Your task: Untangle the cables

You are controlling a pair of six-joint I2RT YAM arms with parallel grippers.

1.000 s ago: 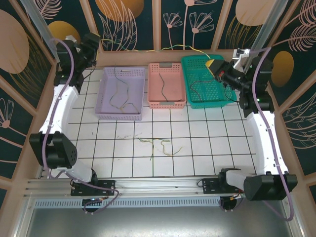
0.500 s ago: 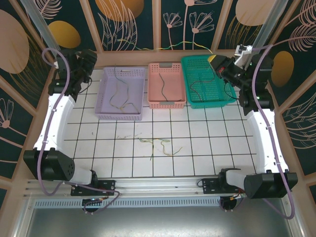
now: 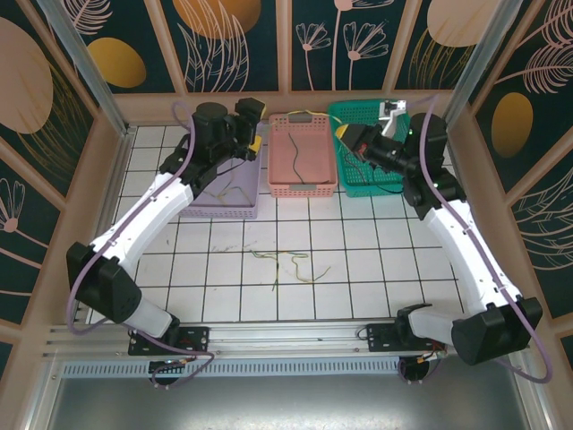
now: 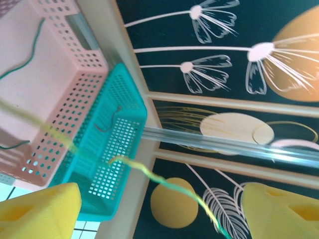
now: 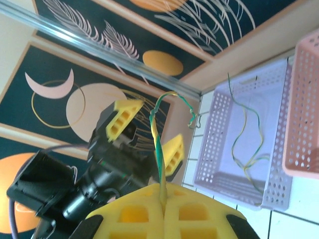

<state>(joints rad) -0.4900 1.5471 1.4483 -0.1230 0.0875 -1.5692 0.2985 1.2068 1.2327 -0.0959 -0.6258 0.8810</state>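
Top view: bright, even light from above. The white counter (image 3: 376, 269) shows no glare and carries only faint, soft-edged shadows under the arms and baskets. Focus is sharp throughout; uprights lean outward toward the frame corners.

Left wrist view: the yellow pads (image 4: 40, 211) of the left jaws are blurred at the bottom corners. A yellow-green cable (image 4: 149, 174) crossing close to the lens is smeared. The wall panels behind are crisp, and a white glare streak runs along the metal post (image 4: 224, 144).

Right wrist view: the right jaws' pads (image 5: 164, 219) are soft at the bottom edge. The lilac basket (image 5: 234, 164) looks slightly washed out.
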